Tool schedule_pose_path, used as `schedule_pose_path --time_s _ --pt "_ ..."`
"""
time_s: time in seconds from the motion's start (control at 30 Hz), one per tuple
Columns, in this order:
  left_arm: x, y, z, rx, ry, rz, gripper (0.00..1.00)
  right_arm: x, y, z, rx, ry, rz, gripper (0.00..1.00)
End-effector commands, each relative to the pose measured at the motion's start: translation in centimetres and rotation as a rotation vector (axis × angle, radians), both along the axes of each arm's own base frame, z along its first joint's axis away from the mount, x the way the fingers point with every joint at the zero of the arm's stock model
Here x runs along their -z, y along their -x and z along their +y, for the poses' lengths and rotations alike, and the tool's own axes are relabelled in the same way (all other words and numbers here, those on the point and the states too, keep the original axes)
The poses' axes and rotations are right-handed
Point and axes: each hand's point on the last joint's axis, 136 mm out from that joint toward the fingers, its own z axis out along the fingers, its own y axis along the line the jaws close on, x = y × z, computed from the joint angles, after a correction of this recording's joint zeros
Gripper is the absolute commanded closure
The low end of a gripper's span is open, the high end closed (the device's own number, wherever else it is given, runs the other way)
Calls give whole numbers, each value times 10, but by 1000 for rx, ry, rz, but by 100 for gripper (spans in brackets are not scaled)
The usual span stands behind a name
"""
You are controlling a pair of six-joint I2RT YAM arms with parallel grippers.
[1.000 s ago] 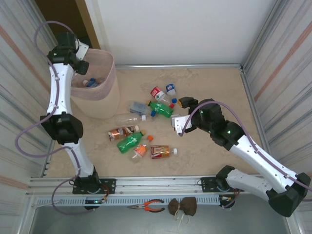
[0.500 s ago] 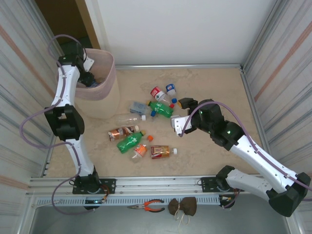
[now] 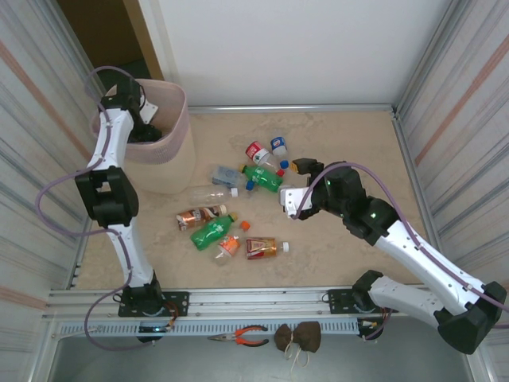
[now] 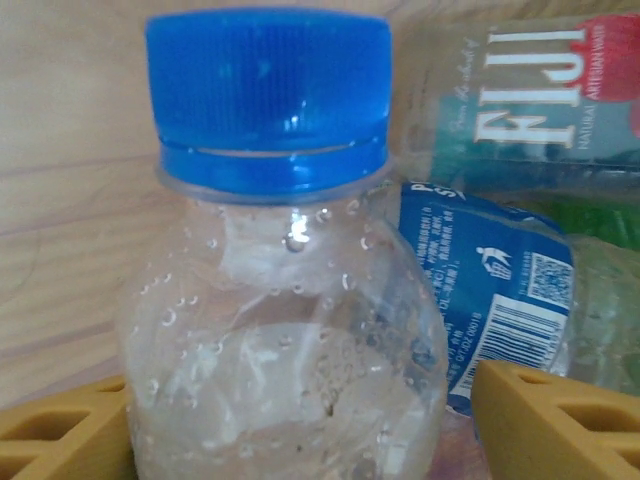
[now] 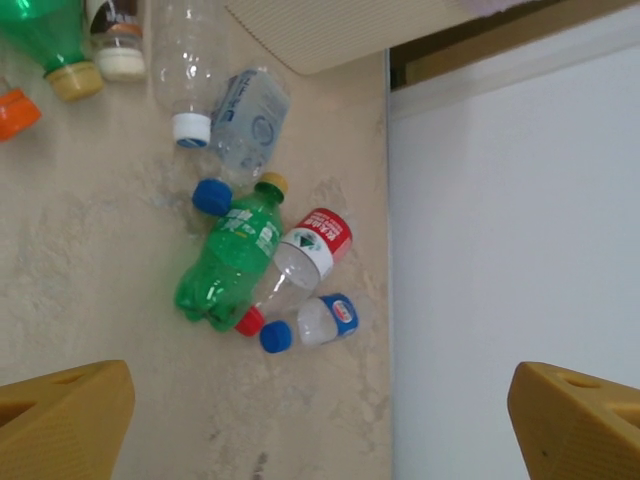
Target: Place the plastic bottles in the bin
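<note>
Drop-off step. The left claw [image 3: 143, 127] is down inside the bin [image 3: 184, 119], which stands at the worktop's far left corner. From its wrist, a clear blue-capped bottle [image 4: 280, 330] sits between the yellow fingers [image 4: 555, 420]. The jaws are spread wide with a gap on one side, so it looks unclamped and not gripped. More bottles lie behind it in the bin.

The right claw [image 3: 290, 203] hovers over mid worktop, wide apart, holding nothing. About ten loose bottles [image 3: 213, 232] lie scattered across the middle of the worktop. A green one [image 5: 225, 260] is nearest its reach, touching a red-labelled neighbour.

Next, probably: the left lifts clear of the rim, and the right drops onto the green one, square across its body.
</note>
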Motion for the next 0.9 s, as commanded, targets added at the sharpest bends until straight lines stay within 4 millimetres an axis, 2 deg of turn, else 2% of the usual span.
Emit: schedule_pose_path --time_s 0.0,0.17,0.27,0.3,0.4,0.5,0.67,0.87 --pt "-42 4 -8 10 50 -95 19 -23 -5 2 46 -132 45 2" --pt "-67 9 -15 18 85 -152 17 -37 -18 -5 141 -256 105 1" --pt "-80 12 -21 31 119 -184 17 -54 -28 -14 228 -369 143 2" --pt "-86 13 -23 37 130 -197 17 -51 -37 -14 271 -400 180 3" --pt "-100 17 -29 47 171 -229 17 -64 -57 -25 409 -559 258 6" --pt "-114 20 -37 55 219 -266 17 -68 -78 -36 552 -716 360 10" --pt "-138 28 -49 65 287 -322 17 -55 -104 -41 703 -843 487 15" --pt "-159 40 -56 54 366 -381 17 -20 -135 -48 887 -859 637 21"
